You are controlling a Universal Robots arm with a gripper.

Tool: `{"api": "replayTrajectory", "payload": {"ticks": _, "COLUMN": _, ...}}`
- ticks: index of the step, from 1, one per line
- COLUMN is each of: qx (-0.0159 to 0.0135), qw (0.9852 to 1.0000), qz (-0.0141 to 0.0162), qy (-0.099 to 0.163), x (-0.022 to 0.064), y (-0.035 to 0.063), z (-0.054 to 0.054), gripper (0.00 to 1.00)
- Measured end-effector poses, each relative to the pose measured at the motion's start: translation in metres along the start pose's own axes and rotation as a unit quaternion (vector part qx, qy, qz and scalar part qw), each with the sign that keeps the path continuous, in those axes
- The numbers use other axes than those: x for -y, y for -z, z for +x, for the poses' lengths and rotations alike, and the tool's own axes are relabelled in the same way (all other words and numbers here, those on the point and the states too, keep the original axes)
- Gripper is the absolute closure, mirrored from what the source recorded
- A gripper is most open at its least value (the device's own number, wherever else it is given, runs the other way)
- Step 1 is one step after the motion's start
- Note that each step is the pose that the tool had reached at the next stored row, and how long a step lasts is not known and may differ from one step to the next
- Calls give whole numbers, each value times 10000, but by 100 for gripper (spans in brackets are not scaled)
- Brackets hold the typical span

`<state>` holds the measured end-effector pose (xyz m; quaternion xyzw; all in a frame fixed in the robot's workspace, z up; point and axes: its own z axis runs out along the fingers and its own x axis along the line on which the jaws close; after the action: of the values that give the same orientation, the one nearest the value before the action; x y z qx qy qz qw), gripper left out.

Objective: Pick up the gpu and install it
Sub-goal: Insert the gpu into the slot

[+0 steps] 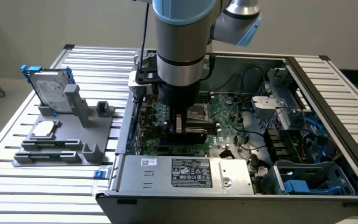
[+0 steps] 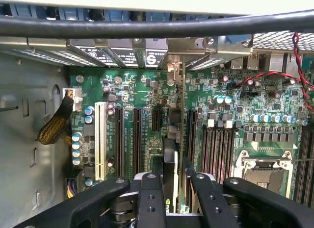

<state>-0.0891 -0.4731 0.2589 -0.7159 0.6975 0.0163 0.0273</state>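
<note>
Clamped edge-on in the jaws: thin gpu (image 2: 175,139), black cover on one face, silver bracket at one end, stood upright over motherboard (image 2: 132,90) slots.

The arm (image 1: 179,46) hid most of the gpu (image 1: 195,136); whether its edge reached the motherboard (image 2: 235,98) was impossible to tell.
</note>
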Motion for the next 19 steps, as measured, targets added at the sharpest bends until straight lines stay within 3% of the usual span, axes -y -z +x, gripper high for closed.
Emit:
{"api": "replayTrajectory", "payload": {"ticks": 13, "qx": 4, "qw": 10000, "qz": 2, "qy": 2, "x": -1, "y": -33, "z": 1, "gripper": 73}}
{"api": "replayTrajectory", "payload": {"ticks": 19, "qx": 0, "qw": 10000, "qz": -2, "qy": 1, "x": 1, "y": 97, "z": -6, "gripper": 60}}
